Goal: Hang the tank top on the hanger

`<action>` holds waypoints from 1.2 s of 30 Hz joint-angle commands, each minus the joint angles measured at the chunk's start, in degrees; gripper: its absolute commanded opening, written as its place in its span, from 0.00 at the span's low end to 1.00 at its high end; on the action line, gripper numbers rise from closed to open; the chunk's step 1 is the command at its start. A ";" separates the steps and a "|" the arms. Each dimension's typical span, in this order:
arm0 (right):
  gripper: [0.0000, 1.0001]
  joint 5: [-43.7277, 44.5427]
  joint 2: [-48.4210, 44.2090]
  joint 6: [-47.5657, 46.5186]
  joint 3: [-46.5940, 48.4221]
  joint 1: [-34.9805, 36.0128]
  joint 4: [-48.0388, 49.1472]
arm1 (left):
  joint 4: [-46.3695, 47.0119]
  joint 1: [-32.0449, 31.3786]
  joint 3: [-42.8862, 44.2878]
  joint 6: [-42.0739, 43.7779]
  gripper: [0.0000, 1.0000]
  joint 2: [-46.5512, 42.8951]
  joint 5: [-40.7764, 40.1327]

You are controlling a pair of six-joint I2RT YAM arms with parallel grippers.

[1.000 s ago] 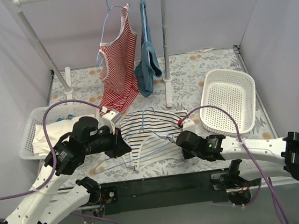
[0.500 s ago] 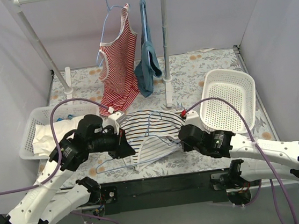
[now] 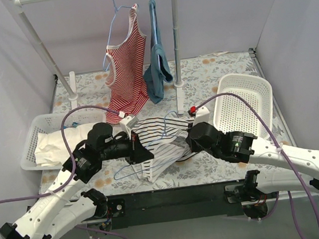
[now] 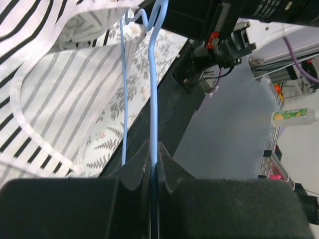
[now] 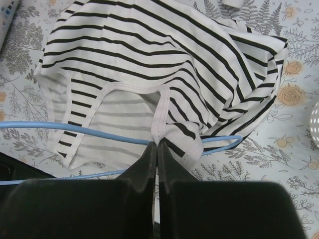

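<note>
Spreading behind the tank top (image 3: 163,129), the flowered table (image 3: 212,73) shows open surface up to the rack (image 3: 176,37). The top lies crumpled mid-front, near the white basket (image 3: 241,76). The hanger (image 4: 153,89) crosses its near edge, its wire pinched by the left gripper (image 4: 153,147). The right gripper (image 5: 157,145) clamps the top's trimmed strap.

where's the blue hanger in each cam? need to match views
Top external: the hanger sits low of centre, its wire showing at the tank top's lower left.
Left wrist: its wire runs up the middle from the left gripper.
Right wrist: its wire crosses low, left to right, along the garment's near edge.
Shared landmark: the tank top.
</note>
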 commanded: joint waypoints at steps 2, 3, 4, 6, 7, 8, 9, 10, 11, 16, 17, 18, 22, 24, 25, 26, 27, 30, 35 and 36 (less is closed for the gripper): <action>0.01 2.77 -1.20 -4.31 4.21 0.31 0.04 | 19.88 -2.35 -5.96 -5.65 0.00 -1.22 -1.70; 0.01 2.77 -1.20 -4.84 5.17 0.31 0.13 | 21.56 -2.44 -6.75 -5.83 0.00 -0.96 -1.44; 0.01 2.77 -1.20 -5.36 5.70 0.31 0.22 | 25.58 -2.61 -7.72 -6.09 0.00 -0.70 -1.44; 0.01 2.77 -1.20 -7.30 7.11 0.31 0.57 | 31.55 -3.40 -11.23 -7.23 0.00 -0.61 -1.88; 0.01 2.94 -1.20 -7.91 7.55 0.31 0.74 | 35.16 -3.67 -12.63 -7.50 0.00 -0.61 -1.96; 0.01 3.73 -1.20 -8.79 8.08 0.31 0.74 | 37.46 -4.10 -14.74 -8.11 0.00 -0.78 -2.83; 0.01 4.17 -1.55 -9.32 8.34 0.31 0.66 | 41.48 -4.37 -15.71 -8.29 0.00 -1.13 -3.19; 0.01 4.78 -1.73 -10.02 8.78 0.31 0.74 | 43.79 -4.81 -17.73 -8.55 0.00 -1.57 -3.98; 0.01 5.05 -2.08 -10.29 8.87 0.31 0.74 | 45.90 -4.81 -18.62 -8.82 0.00 -1.93 -4.59; 0.33 5.24 -5.42 -14.06 8.96 0.31 0.83 | 53.56 -5.08 -20.73 -9.00 0.00 -0.70 -5.57; 0.37 4.27 -6.12 -15.29 8.79 0.31 1.70 | 54.17 -5.08 -20.82 -9.00 0.00 -0.26 -5.92; 0.40 3.13 -7.69 -18.00 8.61 0.31 3.89 | 54.96 -5.16 -20.82 -8.91 0.00 0.70 -6.18; 0.62 -3.72 -10.87 -23.20 7.12 0.31 11.10 | 56.38 -5.60 -20.65 -8.65 0.00 2.28 -6.71; 0.65 -4.87 -10.61 -24.61 7.29 0.31 13.39 | 56.20 -5.69 -20.30 -8.47 0.00 2.90 -6.71; 0.65 -5.75 -10.09 -25.66 7.47 0.31 14.79 | 55.94 -5.86 -20.03 -8.47 0.00 3.25 -6.71; 0.65 -5.84 -9.47 -25.93 8.16 0.31 15.42 | 55.59 -5.95 -19.86 -8.21 0.00 3.34 -6.80; 0.66 -6.11 -7.81 -26.20 8.43 0.31 16.03 | 55.33 -6.04 -19.68 -8.21 0.00 3.52 -6.88; 0.67 -4.53 -4.30 -26.37 9.57 0.31 18.14 | 54.80 -6.31 -19.07 -8.12 0.00 4.13 -6.80; 0.67 -2.33 -0.16 -25.85 9.31 0.31 22.71 | 54.36 -6.83 -18.36 -7.94 0.00 4.58 -6.89; 0.68 -2.07 0.37 -25.93 9.31 0.31 23.24 | 54.10 -6.92 -18.19 -7.94 0.00 4.66 -6.97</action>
